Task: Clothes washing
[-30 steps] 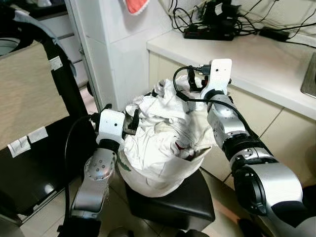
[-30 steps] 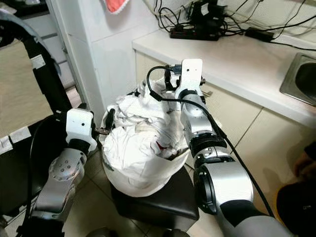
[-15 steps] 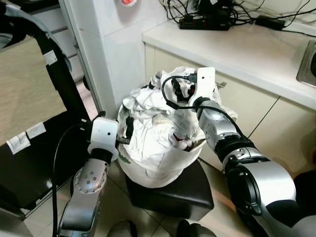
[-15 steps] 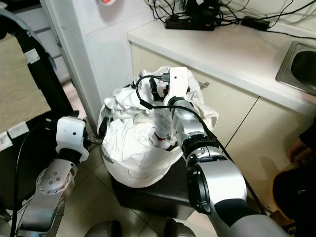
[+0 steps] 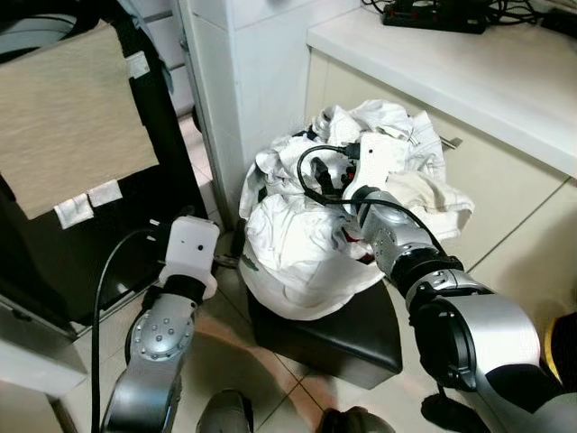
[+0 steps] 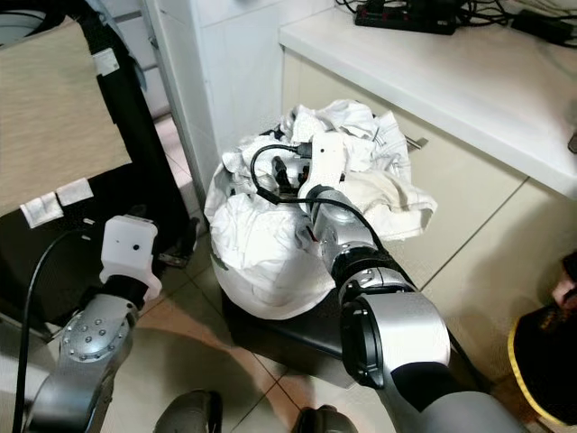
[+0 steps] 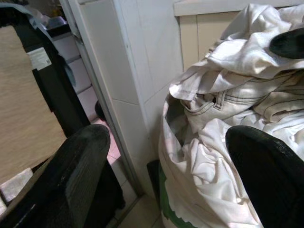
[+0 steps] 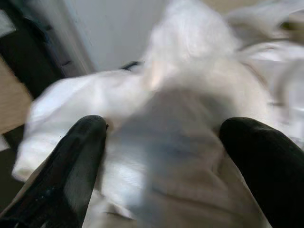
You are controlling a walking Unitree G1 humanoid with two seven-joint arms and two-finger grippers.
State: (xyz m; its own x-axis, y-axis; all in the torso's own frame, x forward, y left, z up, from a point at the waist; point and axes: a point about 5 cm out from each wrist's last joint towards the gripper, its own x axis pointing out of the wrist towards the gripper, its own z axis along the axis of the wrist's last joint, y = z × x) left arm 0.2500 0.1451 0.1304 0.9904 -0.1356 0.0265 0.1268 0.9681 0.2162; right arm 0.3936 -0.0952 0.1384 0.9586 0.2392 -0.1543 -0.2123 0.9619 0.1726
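A white bag [image 5: 297, 271] stuffed with white and cream clothes [image 5: 388, 135] stands on a black stool [image 5: 343, 338] against the cabinet front. My right gripper [image 5: 330, 177] lies on top of the heap, open, its fingers [image 8: 71, 156] spread over white cloth with nothing clamped between them. My left gripper [image 5: 233, 260] is low at the bag's left side, open, and the bag's green-printed wall [image 7: 190, 190] sits just ahead of its fingers [image 7: 76, 166]. I cannot tell whether it touches the bag.
A black frame with a beige panel [image 5: 72, 117] stands at the left. A white tiled column [image 5: 243, 63] rises behind the bag. The counter [image 5: 469, 72] with a power strip [image 5: 433, 16] runs along the right. A person's hand [image 6: 568, 289] is at the right edge.
The camera has tilted down and shifted. My right gripper has come down from behind the heap onto its top. My left gripper has dropped lower beside the bag.
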